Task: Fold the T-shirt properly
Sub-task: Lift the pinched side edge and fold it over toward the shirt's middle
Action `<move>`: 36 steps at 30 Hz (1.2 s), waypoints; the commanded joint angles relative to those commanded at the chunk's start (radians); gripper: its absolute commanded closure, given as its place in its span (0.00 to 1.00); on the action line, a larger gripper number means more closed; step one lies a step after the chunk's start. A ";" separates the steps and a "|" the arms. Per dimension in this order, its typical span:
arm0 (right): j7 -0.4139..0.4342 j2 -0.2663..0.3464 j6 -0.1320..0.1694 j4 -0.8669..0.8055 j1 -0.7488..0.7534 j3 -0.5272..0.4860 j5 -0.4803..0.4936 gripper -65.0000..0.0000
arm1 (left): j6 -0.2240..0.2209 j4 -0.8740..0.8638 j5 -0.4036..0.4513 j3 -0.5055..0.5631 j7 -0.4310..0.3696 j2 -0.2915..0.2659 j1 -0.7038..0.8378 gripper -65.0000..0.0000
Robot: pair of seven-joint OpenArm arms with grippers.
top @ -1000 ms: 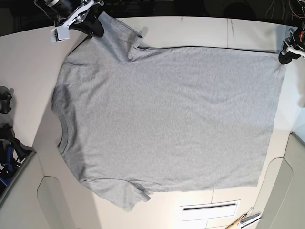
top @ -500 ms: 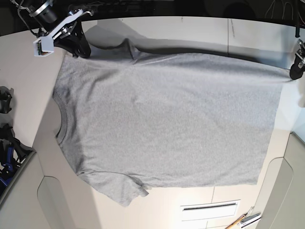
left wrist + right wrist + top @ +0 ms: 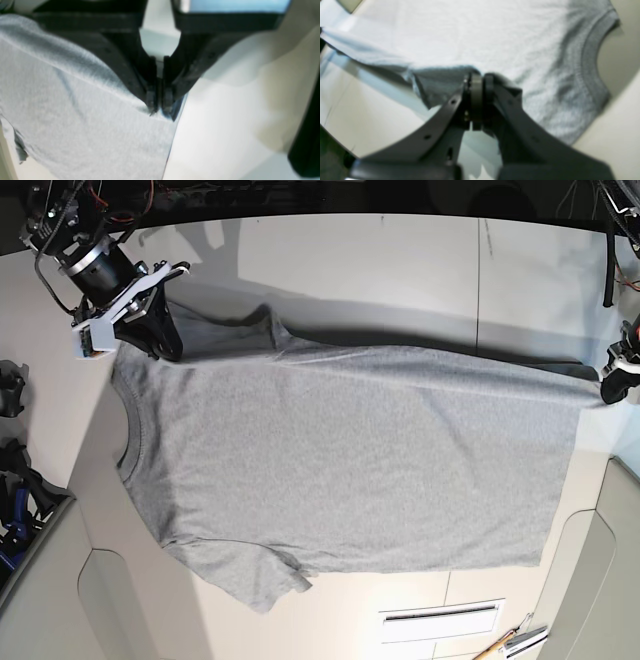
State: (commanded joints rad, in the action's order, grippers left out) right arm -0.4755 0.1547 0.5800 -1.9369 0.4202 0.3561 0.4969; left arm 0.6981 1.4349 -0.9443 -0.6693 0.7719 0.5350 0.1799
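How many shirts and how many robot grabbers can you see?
T-shirt: 1
Grippers: 2, the left gripper and the right gripper, each pinching an edge of the shirt
Total: 3

This looks like a robotics lab or test bench rather than a home. The work surface is a pale cream table (image 3: 400,250) made of joined panels, with visible seams and rounded cut-outs along its near edge. A robot arm (image 3: 95,265) with exposed red and black wiring stands at the far left, and loose cables (image 3: 612,240) hang at the far right. Black clamps or fixtures (image 3: 12,390) sit off the table's left edge. A white slotted plate (image 3: 440,618) lies at the near side, with what seems to be a hand tool (image 3: 510,642) beside it. The far background is dark.
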 joint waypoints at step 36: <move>-0.093 0.002 0.000 0.460 -0.422 0.028 0.061 0.62 | 0.000 -0.312 0.114 0.136 -0.108 -0.006 -0.198 0.51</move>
State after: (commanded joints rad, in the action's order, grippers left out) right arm -0.5686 0.1570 0.5800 -1.4773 -0.0021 0.3843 0.5583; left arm 0.6981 1.1229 -0.8299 -0.5335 0.6643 0.5293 -0.0181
